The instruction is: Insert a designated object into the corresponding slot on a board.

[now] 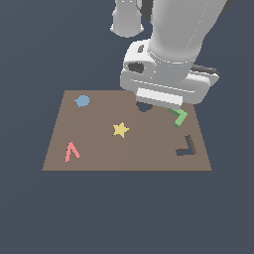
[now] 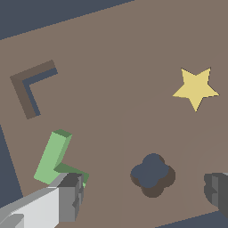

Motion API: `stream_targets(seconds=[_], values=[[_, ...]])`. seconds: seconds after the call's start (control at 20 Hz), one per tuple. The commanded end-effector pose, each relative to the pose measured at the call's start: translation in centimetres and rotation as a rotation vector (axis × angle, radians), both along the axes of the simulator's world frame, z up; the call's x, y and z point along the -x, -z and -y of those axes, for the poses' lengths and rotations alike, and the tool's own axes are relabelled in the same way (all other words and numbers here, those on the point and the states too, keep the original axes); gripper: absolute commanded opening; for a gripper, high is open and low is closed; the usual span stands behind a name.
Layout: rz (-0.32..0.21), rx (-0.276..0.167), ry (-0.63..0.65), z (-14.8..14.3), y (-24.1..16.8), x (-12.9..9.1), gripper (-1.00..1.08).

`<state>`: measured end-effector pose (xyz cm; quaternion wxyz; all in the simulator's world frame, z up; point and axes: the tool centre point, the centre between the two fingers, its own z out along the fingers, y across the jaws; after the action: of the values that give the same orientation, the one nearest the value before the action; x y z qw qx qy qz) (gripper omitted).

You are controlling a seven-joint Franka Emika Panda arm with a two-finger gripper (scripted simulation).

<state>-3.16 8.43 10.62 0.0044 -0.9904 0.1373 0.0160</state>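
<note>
The green L (image 1: 178, 117) lies on the board (image 1: 99, 149) at the right side of the exterior view, just above the slot (image 1: 187, 147) and a little apart from it. In the wrist view the green L (image 2: 54, 158) sits in the lower left and the slot (image 2: 31, 89) in the upper left.

We see the pincer (image 2: 142, 196) low over the board, with one finger (image 2: 67, 198) touching or almost touching one arm of the L, and the other finger (image 2: 218, 189) well apart, at the right edge of the frame. So the pincer is wide, and it holds nothing. The clover-shaped hole (image 2: 152, 175) lies between the two fingers.

We judge that the step in hand is the approach for the grasp; the piece is not yet taken. The next move calls for centring the pincer on the L, closing, lifting, then turning the piece so its corner matches the slot.

The board is flat and brown. It carries also a star (image 1: 120, 130), a pink chevron (image 1: 72, 152) and a blue shape (image 1: 82, 101). We see no counter, only a plain dark blue-grey ground (image 1: 30, 213) around the board.
</note>
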Motion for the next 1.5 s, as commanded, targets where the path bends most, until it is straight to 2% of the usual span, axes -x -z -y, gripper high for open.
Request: stream_targets(seconds=[0.0,0.35,0.75,1.1,1.45], values=[[0.004,0.003,0.062,-1.2,0.9,0.2,1.0],[0.016,0.01,0.22,-4.3,3.1,0.3,1.0],[0.024,0.016,0.343,-6.7,4.8,-0.1,1.0],[0.028,0.019,0.399,-7.8,5.6,-0.5,1.0],[0.028,0.019,0.402,-7.8,5.7,-0.6,1.0]])
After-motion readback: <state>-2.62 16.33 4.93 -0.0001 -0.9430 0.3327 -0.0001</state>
